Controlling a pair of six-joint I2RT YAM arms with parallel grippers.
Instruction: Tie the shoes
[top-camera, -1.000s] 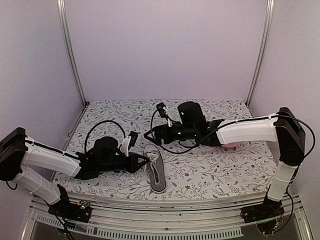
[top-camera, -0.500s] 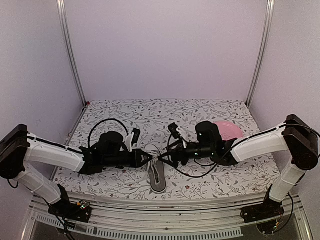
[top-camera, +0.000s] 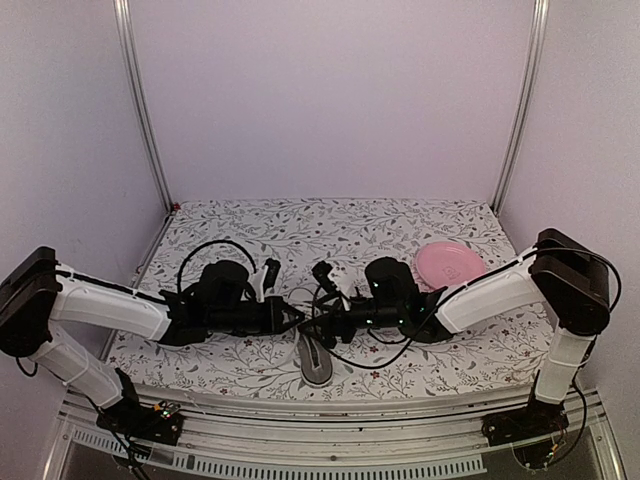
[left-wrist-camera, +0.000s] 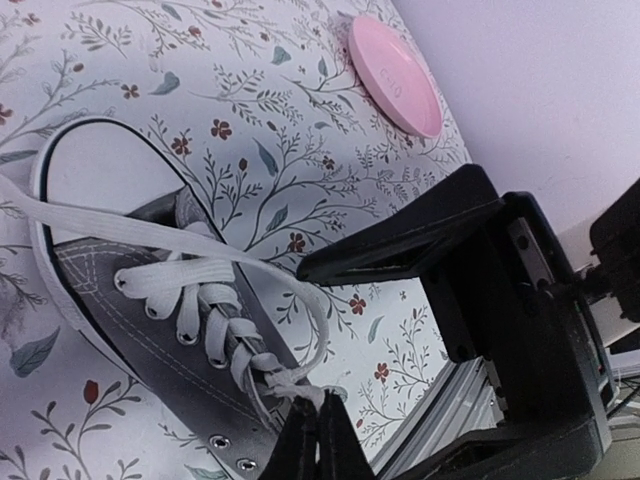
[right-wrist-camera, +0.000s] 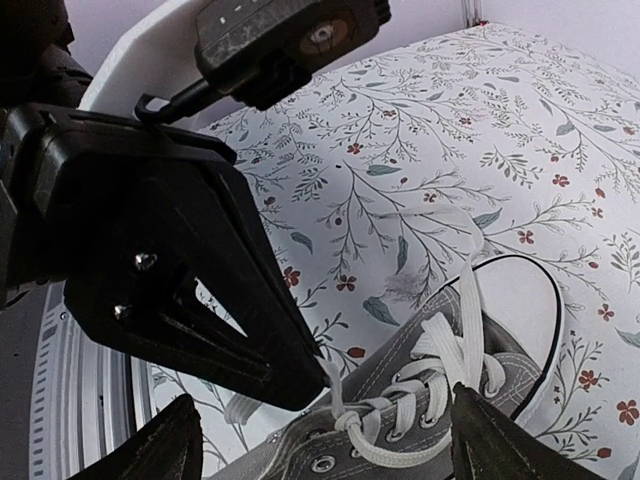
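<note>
The shoe (top-camera: 316, 362) is a grey canvas sneaker with a white sole, lying near the table's front edge with its toe pointing away from the arms. My left gripper (top-camera: 298, 317) (left-wrist-camera: 322, 432) is shut on a white lace (left-wrist-camera: 299, 389) just above the top eyelets. The lace runs taut from the knot. From the right, my right gripper (top-camera: 314, 327) (right-wrist-camera: 330, 452) stands open. Its fingers (right-wrist-camera: 150, 450) straddle the laced part of the shoe (right-wrist-camera: 470, 390), holding nothing. The left gripper's black tip (right-wrist-camera: 250, 330) pinches the lace (right-wrist-camera: 333, 381) right in front of it.
A pink round plate (top-camera: 450, 262) (left-wrist-camera: 395, 75) lies at the back right on the floral tablecloth (top-camera: 400, 225). Black cables loop over both arms near the shoe. The table's front metal rail (top-camera: 330, 415) runs just below the shoe's heel.
My right arm has moved down and toward the table's front edge to the shoe, opening a little wider. The left gripper has shifted slightly right, still shut on the lace.
</note>
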